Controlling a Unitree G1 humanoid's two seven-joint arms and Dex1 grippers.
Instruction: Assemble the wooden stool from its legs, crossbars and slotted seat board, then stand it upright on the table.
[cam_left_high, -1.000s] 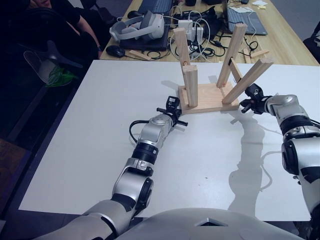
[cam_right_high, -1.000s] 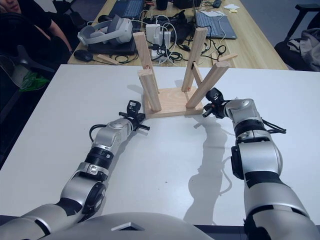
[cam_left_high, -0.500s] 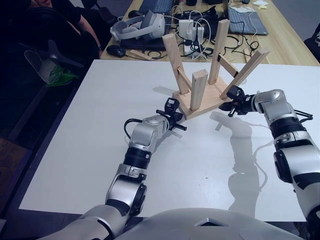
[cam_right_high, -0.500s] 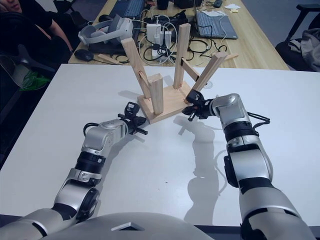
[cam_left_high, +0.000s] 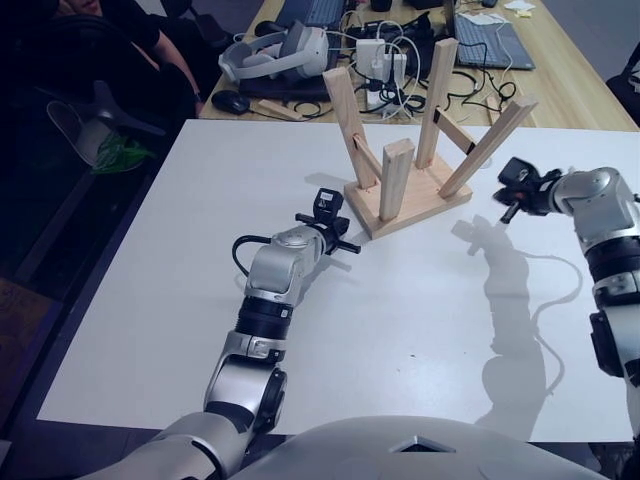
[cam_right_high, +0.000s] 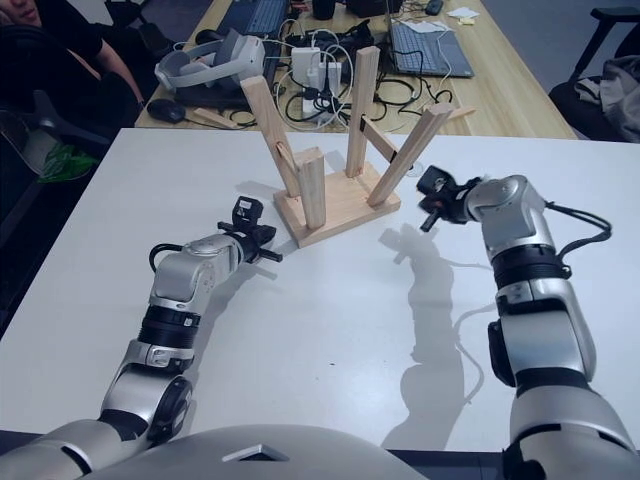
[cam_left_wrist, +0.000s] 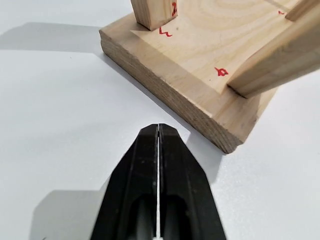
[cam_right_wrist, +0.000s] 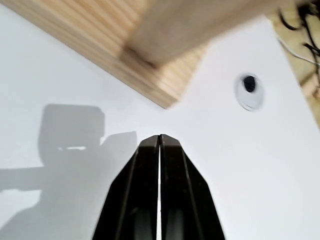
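A white table (cam_left_high: 180, 260) carries the stool (cam_left_high: 405, 190), upside down with its seat board (cam_left_wrist: 210, 60) flat on the surface and its legs pointing up. Left of the stool, the left gripper (cam_left_wrist: 158, 127) is pressed closed and empty, its tip just short of the board's edge. Right of the stool, the right gripper (cam_right_wrist: 159, 138) is likewise closed on nothing, near a board corner. Behind the stool, a wooden desk (cam_left_high: 560, 75) holds a headset (cam_left_high: 275, 52), tangled cables (cam_left_high: 385, 60) and a laptop (cam_left_high: 490, 40). Red handwritten marks sit beside the leg bases; one looks like a 4 (cam_left_wrist: 219, 71), the others unclear.
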